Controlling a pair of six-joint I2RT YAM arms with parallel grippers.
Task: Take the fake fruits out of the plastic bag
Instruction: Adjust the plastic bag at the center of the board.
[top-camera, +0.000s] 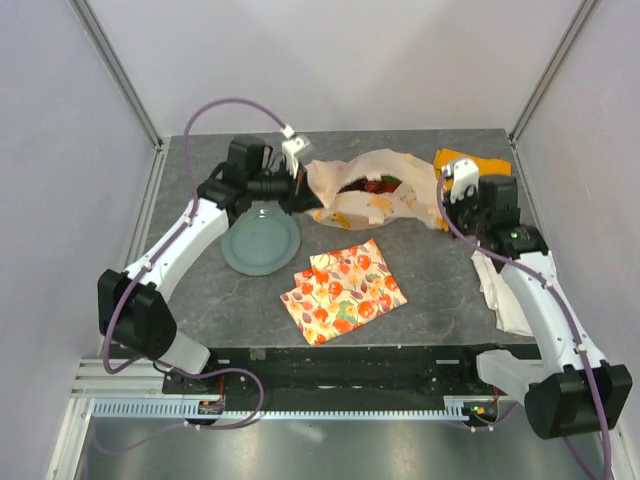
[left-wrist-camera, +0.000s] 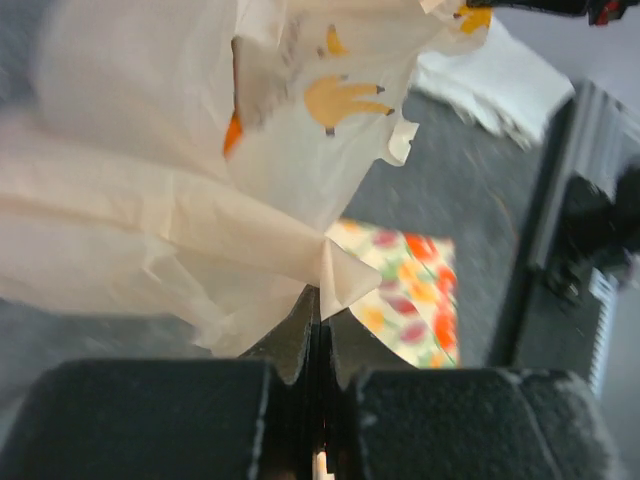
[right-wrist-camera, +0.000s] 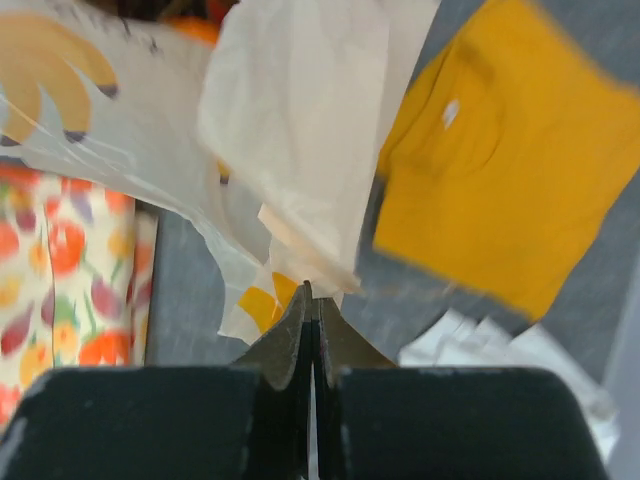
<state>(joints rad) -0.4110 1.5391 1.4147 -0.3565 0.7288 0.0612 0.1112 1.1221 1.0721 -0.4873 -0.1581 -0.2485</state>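
Observation:
The cream plastic bag (top-camera: 375, 190) with banana prints hangs in the air over the back middle, its mouth stretched open between both grippers. Fake fruits (top-camera: 372, 184) show as red and dark shapes inside the opening, and an orange one peeks through in the left wrist view (left-wrist-camera: 232, 133). My left gripper (top-camera: 303, 200) is shut on the bag's left edge (left-wrist-camera: 330, 265). My right gripper (top-camera: 444, 205) is shut on the bag's right edge (right-wrist-camera: 300, 262). The bag also fills the left wrist view (left-wrist-camera: 150, 200) and the right wrist view (right-wrist-camera: 290, 120).
A grey-green plate (top-camera: 261, 241) sits under the left arm. A fruit-patterned cloth (top-camera: 343, 290) lies in front of the bag. A yellow-orange cloth (top-camera: 470, 162) lies at the back right. A white cloth (top-camera: 505, 295) lies under the right arm.

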